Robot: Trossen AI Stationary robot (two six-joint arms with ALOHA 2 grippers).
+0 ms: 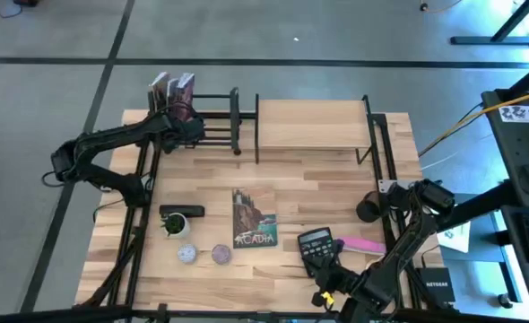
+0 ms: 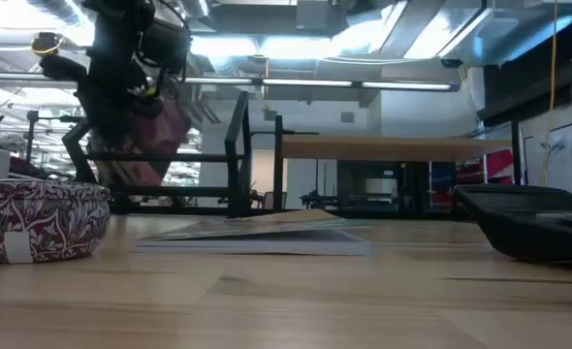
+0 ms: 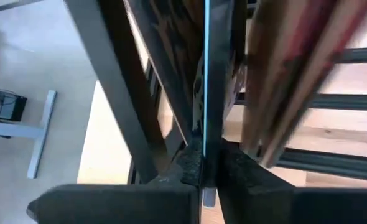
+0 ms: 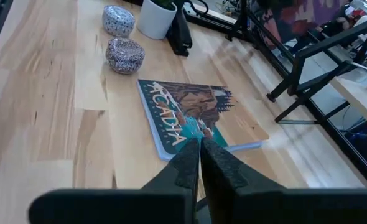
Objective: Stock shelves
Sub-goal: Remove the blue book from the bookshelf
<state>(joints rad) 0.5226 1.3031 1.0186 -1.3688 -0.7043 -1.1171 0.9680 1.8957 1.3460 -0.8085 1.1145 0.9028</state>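
Note:
The black metal-bar rack (image 1: 215, 121) stands at the table's far left, beside the light-wood board shelf (image 1: 311, 124). Two books (image 1: 171, 90) stand upright at the rack's left end. My left gripper (image 1: 186, 121) is over the rack, shut on a thin book with a blue edge (image 3: 204, 93); in the low view the maroon of the other books shows above the rack bars. An "Acadia" book (image 1: 253, 218) lies flat on the table. My right gripper (image 4: 201, 149) is shut and holds nothing. It hovers to the right of that book (image 4: 196, 118). My left gripper pinches the thin book's edge (image 3: 204, 158) between its two fingers (image 3: 186, 168). The book runs away from the fingers, among the rack's bars. It sits tilted in the hold. Whether its lower end rests on the rack I cannot tell.
At the near left stand a white plant pot (image 1: 175, 224), a black object (image 1: 182, 212) and two small patterned tins (image 1: 186, 254) (image 1: 221, 255). A black calculator (image 1: 316, 244) and a pink item (image 1: 363, 244) lie at the near right. The board shelf's top is bare.

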